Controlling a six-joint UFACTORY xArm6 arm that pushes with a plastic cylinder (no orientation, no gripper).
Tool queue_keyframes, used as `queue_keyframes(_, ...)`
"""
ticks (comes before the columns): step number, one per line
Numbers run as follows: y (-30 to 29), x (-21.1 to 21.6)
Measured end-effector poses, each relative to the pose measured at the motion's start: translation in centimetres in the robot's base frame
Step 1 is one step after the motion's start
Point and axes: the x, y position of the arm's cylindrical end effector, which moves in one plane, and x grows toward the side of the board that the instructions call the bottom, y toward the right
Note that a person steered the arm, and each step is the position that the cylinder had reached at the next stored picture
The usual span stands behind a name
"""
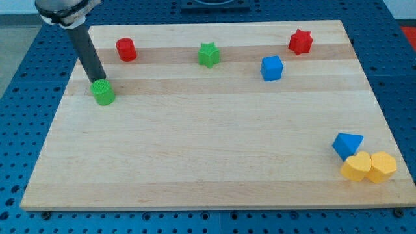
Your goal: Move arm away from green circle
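The green circle (103, 92) is a short green cylinder at the view's left side of the wooden board (208, 162). My dark rod comes down from the view's top left, and my tip (97, 79) sits just at the top-left edge of the green circle, touching it or nearly so. A red cylinder (126, 49) stands up and to the right of my tip.
A green star (208, 54), a blue cube (272, 67) and a red star (300, 41) lie along the view's top. A blue triangular block (347, 144) and two yellow blocks (357, 168) (382, 166) cluster at the bottom right corner.
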Motion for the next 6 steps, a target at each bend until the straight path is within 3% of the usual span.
queue_keyframes(2, 3.2, 3.4)
queue_keyframes(6, 1.1, 2.9)
